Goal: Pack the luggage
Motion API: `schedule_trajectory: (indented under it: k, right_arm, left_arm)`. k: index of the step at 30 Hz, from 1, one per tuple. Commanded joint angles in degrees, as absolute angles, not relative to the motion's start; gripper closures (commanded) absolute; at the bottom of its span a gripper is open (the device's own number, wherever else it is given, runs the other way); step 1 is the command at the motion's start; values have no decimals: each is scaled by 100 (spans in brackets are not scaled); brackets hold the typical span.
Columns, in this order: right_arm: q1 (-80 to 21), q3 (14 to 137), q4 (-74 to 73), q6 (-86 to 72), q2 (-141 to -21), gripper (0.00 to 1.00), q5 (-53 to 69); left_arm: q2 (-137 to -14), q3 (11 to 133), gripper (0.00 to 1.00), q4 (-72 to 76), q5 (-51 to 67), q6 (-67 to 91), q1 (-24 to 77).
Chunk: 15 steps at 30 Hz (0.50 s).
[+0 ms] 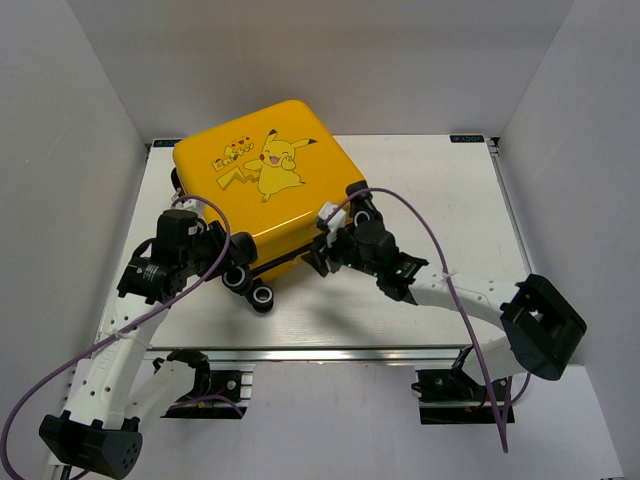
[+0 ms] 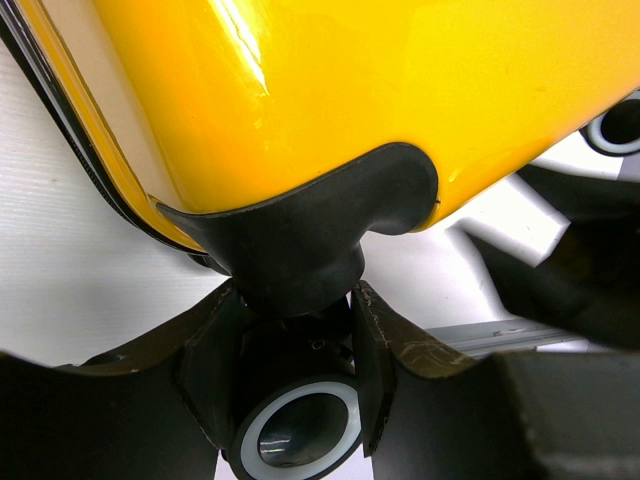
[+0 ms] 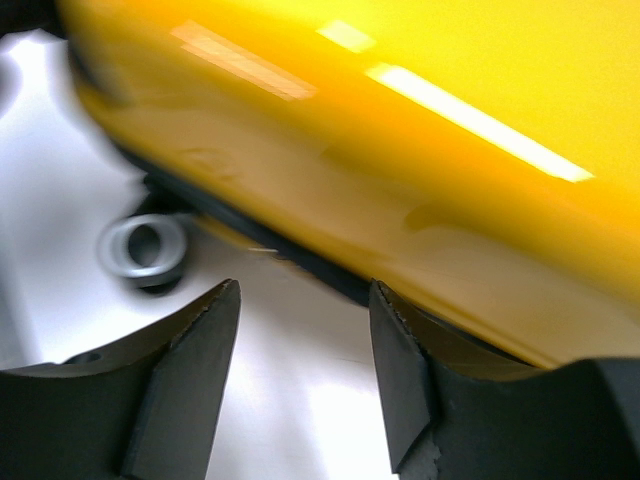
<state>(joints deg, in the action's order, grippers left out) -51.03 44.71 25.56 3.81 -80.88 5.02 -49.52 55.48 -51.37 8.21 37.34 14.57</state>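
Clamping wheel point(image 2: 298, 432): left hand point(image 2: 297, 305) | luggage point(image 1: 300, 215): Pikachu print point(image 1: 277, 165), lettering point(image 1: 232, 155) unreadable

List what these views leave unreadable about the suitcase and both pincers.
- Inside of the suitcase: every view, hidden by its yellow shell.
- Left pincer grip on the wheel: left wrist view, contact lost in shadow.
- Dark seam: right wrist view, blurred.
- Right pincer fingertips: top view, hidden under the yellow shell.

Blur over the luggage point(image 3: 420, 150) and a wheel point(image 3: 145, 248) in the right wrist view; shell beyond its edges.
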Motion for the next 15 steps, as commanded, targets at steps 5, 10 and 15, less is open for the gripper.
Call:
schedule_trajectory:
  k: [5, 10, 15]
  right_arm:
    - [-5827, 4983, 1899, 168, -8859, 32, 292]
    - [-6003, 4887, 2363, -1000, -9097, 24, -1299]
    - [-6056, 4816, 3400, -1336, -9333, 23, -1599]
  left_arm:
    - [-4913, 5783, 100, -4649, 1521, 3683, 1503]
    - [-4975, 5792, 100, -5045, 1362, 3621, 1503]
    - [-4975, 5696, 100, -5194, 1292, 3586, 1503]
